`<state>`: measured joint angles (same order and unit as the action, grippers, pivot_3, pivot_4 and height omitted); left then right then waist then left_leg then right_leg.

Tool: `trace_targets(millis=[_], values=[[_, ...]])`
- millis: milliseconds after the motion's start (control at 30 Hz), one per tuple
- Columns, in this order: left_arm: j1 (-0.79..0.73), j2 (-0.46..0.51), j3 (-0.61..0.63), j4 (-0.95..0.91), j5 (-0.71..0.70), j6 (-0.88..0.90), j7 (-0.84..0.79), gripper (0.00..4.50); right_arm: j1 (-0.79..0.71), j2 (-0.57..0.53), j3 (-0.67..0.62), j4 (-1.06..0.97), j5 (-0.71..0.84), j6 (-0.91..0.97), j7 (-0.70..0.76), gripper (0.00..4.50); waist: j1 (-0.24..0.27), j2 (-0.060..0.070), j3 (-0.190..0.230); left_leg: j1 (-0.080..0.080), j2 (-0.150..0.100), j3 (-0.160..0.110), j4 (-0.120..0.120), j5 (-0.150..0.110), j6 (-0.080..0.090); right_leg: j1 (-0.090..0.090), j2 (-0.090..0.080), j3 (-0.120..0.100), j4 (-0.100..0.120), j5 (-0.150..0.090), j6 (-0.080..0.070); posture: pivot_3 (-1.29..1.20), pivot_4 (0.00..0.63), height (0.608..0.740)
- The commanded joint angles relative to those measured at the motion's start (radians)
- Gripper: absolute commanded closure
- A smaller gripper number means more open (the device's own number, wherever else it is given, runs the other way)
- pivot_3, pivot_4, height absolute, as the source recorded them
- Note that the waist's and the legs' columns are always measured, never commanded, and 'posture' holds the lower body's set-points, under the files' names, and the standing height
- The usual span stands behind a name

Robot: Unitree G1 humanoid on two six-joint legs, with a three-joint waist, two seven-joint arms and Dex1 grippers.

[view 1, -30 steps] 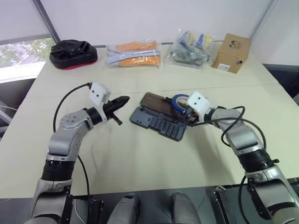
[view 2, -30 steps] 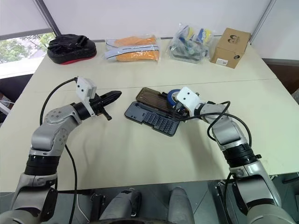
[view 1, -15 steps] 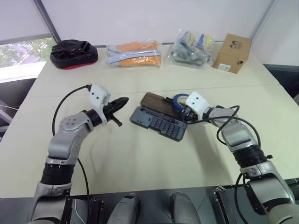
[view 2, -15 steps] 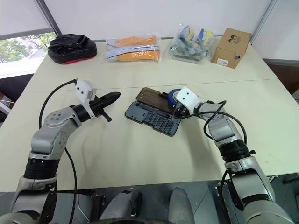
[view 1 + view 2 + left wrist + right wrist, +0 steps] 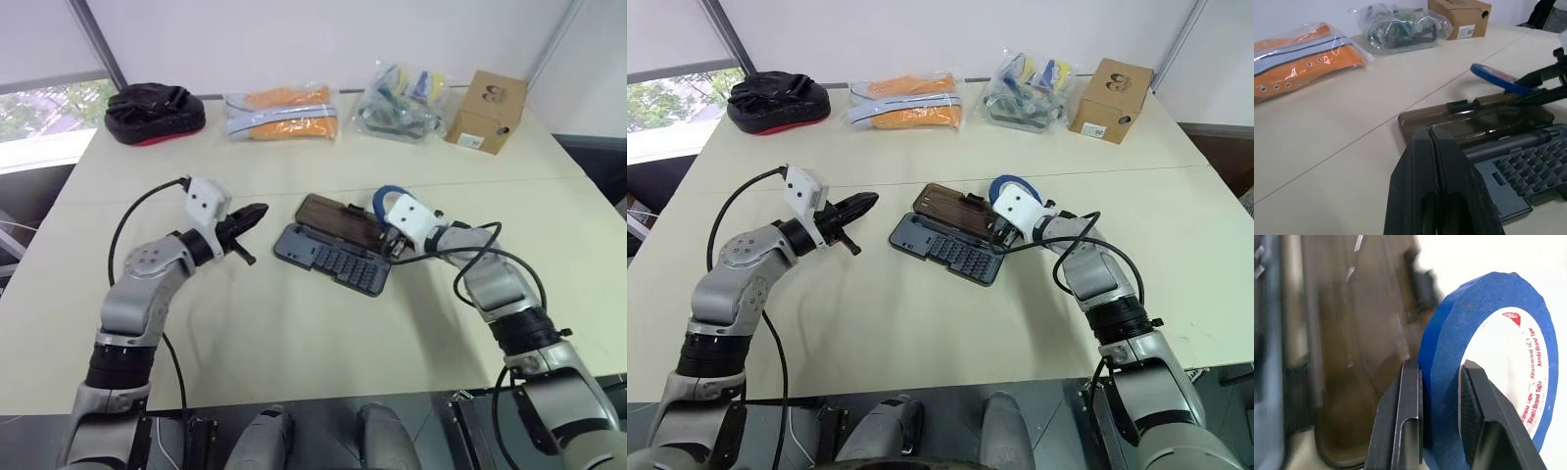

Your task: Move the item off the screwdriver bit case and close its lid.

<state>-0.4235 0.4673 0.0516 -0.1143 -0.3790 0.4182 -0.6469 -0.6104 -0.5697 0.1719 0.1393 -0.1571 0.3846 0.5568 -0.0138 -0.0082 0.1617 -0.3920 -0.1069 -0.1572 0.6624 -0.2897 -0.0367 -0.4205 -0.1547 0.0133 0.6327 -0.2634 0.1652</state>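
The screwdriver bit case lies open mid-table, its dark grey tray toward me and its smoky brown lid flat behind it. The roll of blue tape is held in the air, nearly level, at the lid's right end, also seen as the blue tape. My right gripper is shut on the tape's wall, one finger outside and one inside the white core. Left of the case, my left gripper hovers shut and empty, pointing at the case; its fingers are pressed together.
Along the far edge lie a black pouch, an orange item in a clear bag, a clear bag of small parts and a cardboard box. Bare tabletop spreads in front of the case.
My right gripper closed on the tape and raised it off the lid, moving it back and to the right. The left arm kept still.
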Motion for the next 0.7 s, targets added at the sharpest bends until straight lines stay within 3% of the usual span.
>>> trace_targets(millis=[33,233,433,700], values=[[0.003,0.001,0.011,-0.036,0.006,-0.024,0.004,4.50,-0.044,-0.028,-0.156,-0.097,-0.007,0.026,-0.125,4.08,0.002,0.000,0.000,0.000,0.000,0.000,0.000,0.000,0.000,0.000,0.000,0.000,0.000,0.000,0.000,0.00,0.150,0.740],[0.008,-0.006,0.002,-0.022,0.011,-0.036,0.005,4.50,-0.022,-0.084,-0.310,-0.128,-0.071,0.143,-0.302,4.08,0.003,0.000,0.000,0.000,0.000,0.000,0.000,0.000,0.000,0.000,0.000,0.000,0.000,0.000,0.000,0.00,0.150,0.740],[-0.011,-0.023,-0.009,0.004,0.025,-0.043,0.004,4.50,-0.050,-0.077,-0.442,0.097,-0.122,0.318,-0.578,4.08,0.001,0.000,0.000,0.000,0.000,0.002,0.000,0.000,0.000,0.000,0.000,0.001,0.000,0.000,0.000,0.00,0.150,0.740],[-0.012,-0.031,-0.012,0.002,0.034,-0.043,0.000,4.50,-0.086,-0.044,-0.506,0.220,-0.060,0.389,-0.676,4.08,-0.010,0.001,0.000,0.000,0.000,0.014,-0.001,0.000,0.000,-0.004,0.000,0.008,0.001,0.000,0.000,0.00,0.150,0.740]])
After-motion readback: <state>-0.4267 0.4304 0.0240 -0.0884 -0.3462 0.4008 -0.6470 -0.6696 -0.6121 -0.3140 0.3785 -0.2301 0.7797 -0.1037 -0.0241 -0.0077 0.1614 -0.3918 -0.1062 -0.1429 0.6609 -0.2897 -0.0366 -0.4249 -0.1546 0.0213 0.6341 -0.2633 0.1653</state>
